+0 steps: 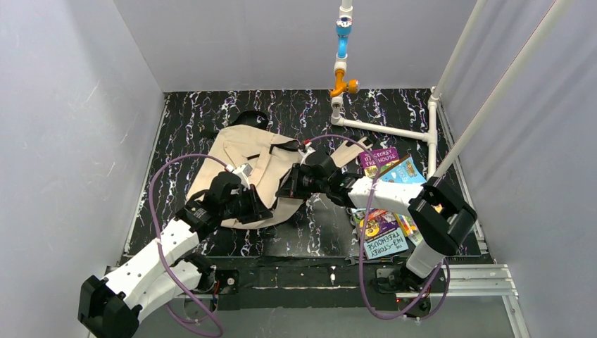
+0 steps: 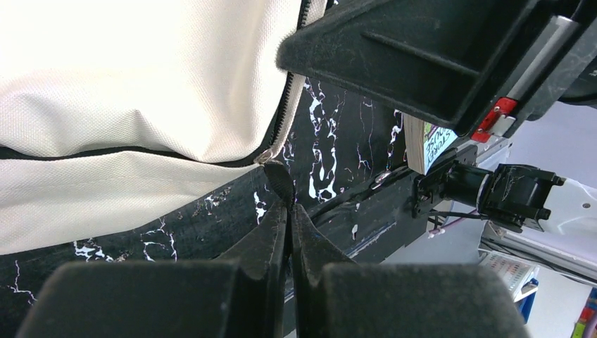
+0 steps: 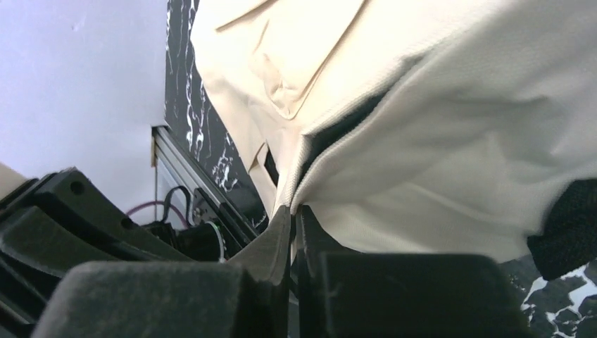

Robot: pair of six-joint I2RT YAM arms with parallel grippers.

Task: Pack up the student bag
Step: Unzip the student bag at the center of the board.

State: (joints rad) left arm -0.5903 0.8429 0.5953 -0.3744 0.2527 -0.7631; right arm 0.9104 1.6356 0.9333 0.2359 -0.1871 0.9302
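Observation:
The beige student bag [image 1: 246,151] lies flat on the black marbled table, its black top loop at the far end. My left gripper [image 1: 266,210] is at the bag's near edge. In the left wrist view it [image 2: 288,211] is shut on the black zipper pull tab [image 2: 277,179] at the end of the zipper, next to the beige fabric [image 2: 141,84]. My right gripper [image 1: 285,190] is at the bag's opening. In the right wrist view it [image 3: 294,211] is shut on the edge of the bag's fabric [image 3: 457,162] beside a dark opening.
Colourful books lie to the right of the bag, some at the far right [image 1: 384,162] and some nearer [image 1: 384,236]. A white pipe frame [image 1: 384,129] stands at the back right. Grey walls enclose the table. The two grippers are close together.

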